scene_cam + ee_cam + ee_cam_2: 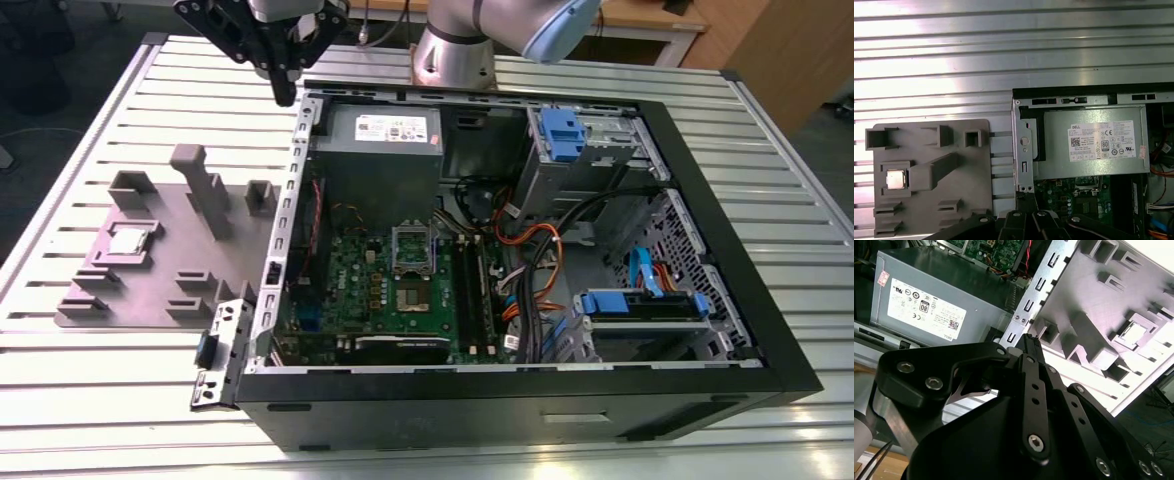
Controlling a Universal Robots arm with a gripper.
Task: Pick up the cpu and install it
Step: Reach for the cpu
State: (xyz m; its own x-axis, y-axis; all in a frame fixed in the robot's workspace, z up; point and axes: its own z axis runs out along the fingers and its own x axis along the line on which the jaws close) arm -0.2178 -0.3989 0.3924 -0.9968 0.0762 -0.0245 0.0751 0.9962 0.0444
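The cpu (130, 240) is a small silver square lying in a recess of the grey fixture plate (160, 290), on the table outside the case, on the exterior view's left. Both wrist views show the cpu (1133, 331) (896, 179) in that recess. My gripper (283, 92) hangs high over the case's back corner, beside the power supply and well away from the cpu. Its black fingers (1030, 340) are pressed together with nothing between them. The motherboard socket (411, 247) lies inside the case with its metal frame swung open behind it.
The open black computer case (747, 330) lies on the slatted metal table (80, 390). A grey power supply (380, 135) with a white label sits at its back. Cables and blue drive bays (641, 305) fill the exterior view's right. Upright posts (200, 185) stand on the fixture plate.
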